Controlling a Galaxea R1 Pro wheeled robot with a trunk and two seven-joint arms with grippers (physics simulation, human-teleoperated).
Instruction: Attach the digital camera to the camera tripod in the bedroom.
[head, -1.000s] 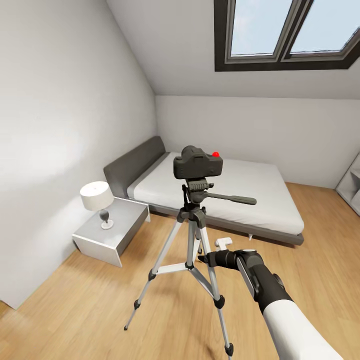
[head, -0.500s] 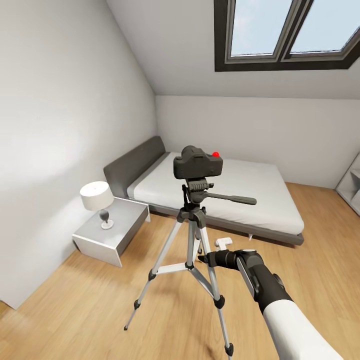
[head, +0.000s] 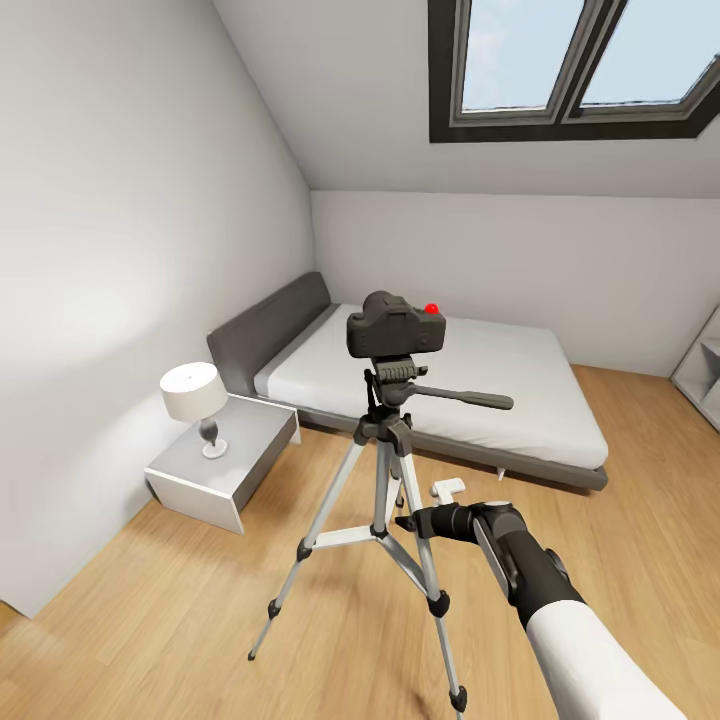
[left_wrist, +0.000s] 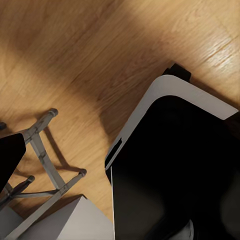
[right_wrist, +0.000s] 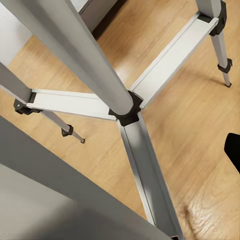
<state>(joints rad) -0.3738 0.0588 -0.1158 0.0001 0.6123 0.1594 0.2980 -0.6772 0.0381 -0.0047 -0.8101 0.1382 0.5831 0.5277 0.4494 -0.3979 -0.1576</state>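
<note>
White walls, a dark-framed skylight (head: 575, 70), light wood floor (head: 180, 600); grey bed (head: 440, 400), nightstand (head: 225, 455) with lamp (head: 195, 395).

A white-shaded lamp (head: 194, 392) stands on a grey nightstand (head: 226, 460) against the left wall beside the bed's dark headboard, and a white shelf unit (head: 702, 368) sits at the far right.
</note>
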